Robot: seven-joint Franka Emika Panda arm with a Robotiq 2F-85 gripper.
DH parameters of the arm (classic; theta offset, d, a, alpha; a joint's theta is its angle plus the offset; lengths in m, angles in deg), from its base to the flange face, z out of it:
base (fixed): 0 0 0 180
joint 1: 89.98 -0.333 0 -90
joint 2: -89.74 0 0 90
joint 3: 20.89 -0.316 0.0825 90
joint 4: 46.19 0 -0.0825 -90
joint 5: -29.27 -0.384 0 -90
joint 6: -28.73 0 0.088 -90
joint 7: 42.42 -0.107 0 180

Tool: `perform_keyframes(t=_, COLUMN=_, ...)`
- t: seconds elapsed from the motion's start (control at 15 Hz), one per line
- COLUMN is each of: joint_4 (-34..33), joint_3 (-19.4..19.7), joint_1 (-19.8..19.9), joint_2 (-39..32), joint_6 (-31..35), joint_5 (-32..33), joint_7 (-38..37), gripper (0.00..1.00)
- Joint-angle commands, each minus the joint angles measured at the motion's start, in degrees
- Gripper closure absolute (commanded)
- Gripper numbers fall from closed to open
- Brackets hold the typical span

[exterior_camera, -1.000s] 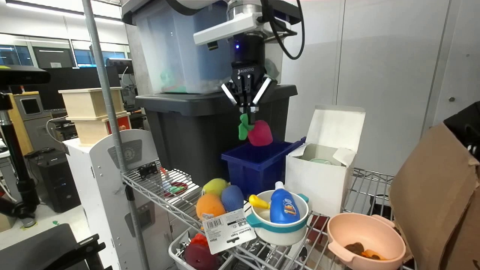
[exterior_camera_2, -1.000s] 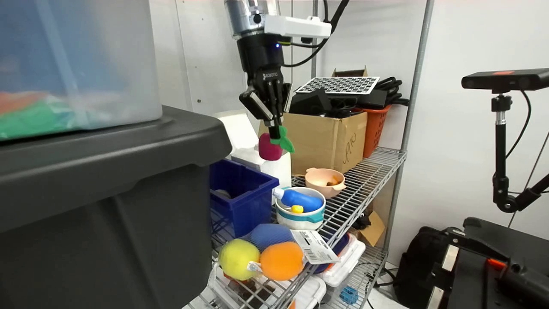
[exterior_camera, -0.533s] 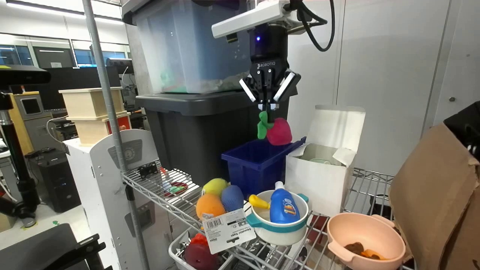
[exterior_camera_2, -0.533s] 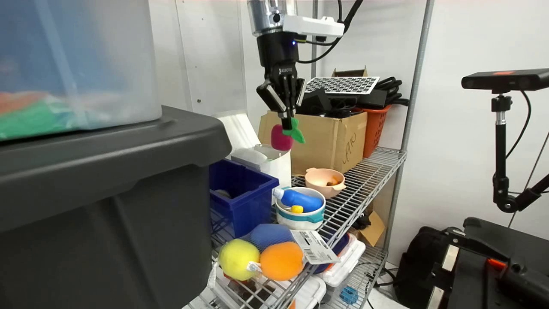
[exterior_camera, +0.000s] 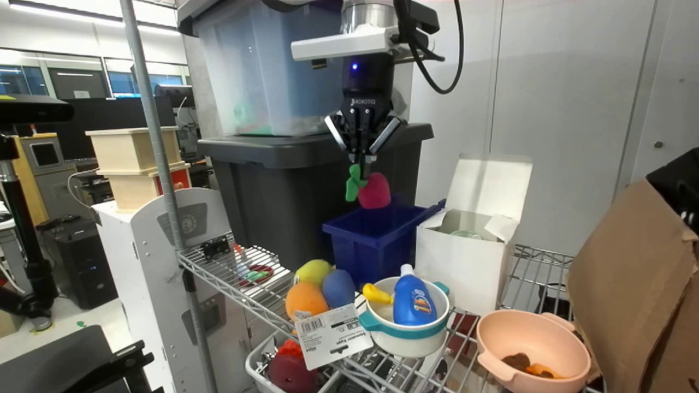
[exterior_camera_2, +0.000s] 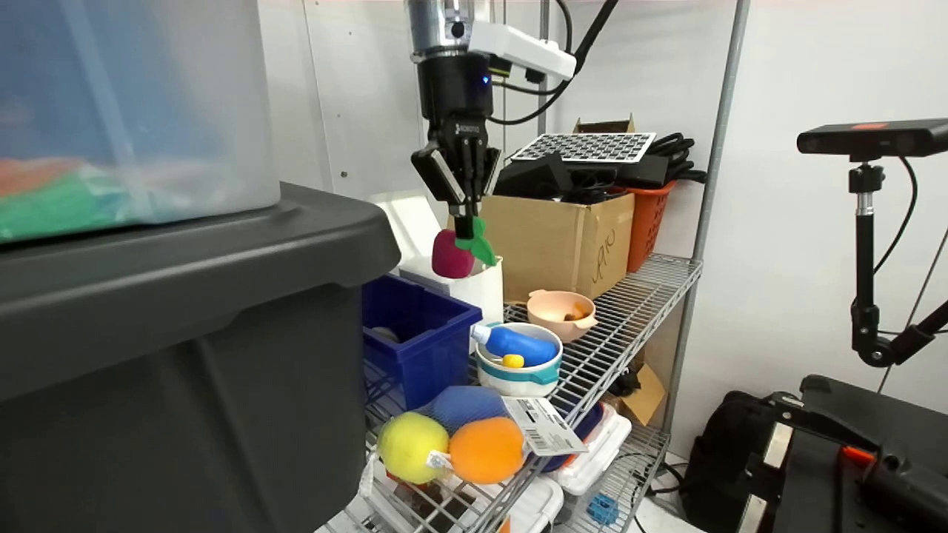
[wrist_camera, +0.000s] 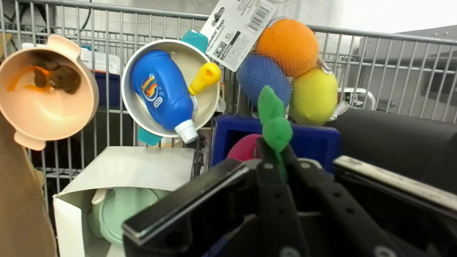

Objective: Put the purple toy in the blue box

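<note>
As the purple toy [exterior_camera: 375,192] slants, its leaves [exterior_camera: 351,190] point sideways.

End effector [exterior_camera: 364,170] points downward; pinched nearly together.

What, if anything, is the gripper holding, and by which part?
The black two-fingered gripper pinches the rounded magenta-purple toy by its green leafy part.

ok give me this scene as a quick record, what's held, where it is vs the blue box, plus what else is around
pincer: closed on the purple toy at its green leaves
toy position: higher than the blue box, not inside it
near the box: open white cardboard box, three netted toy eggs
teal-handled pot: contains blue toy bottle
peach bowl: contains brown and orange pieces
</note>
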Motion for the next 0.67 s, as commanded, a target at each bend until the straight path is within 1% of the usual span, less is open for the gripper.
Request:
perform_keyframes(t=0.0, joint_4=1.92, joint_3=-1.04, joint_1=1.27, joint_2=1.68, joint_6=0.9, joint_5=-2.99, joint_7=4.29, gripper=0.99)
perform_keyframes(t=0.27, joint_4=1.1, joint_3=-0.8, joint_1=1.33, joint_2=1.02, joint_6=0.45, joint_5=-3.67, joint_7=5.77, gripper=0.99)
perform_keyframes(t=0.6, joint_4=0.21, joint_3=-0.63, joint_1=0.06, joint_2=-0.29, joint_6=0.96, joint_5=-2.43, joint_7=4.95, gripper=0.99)
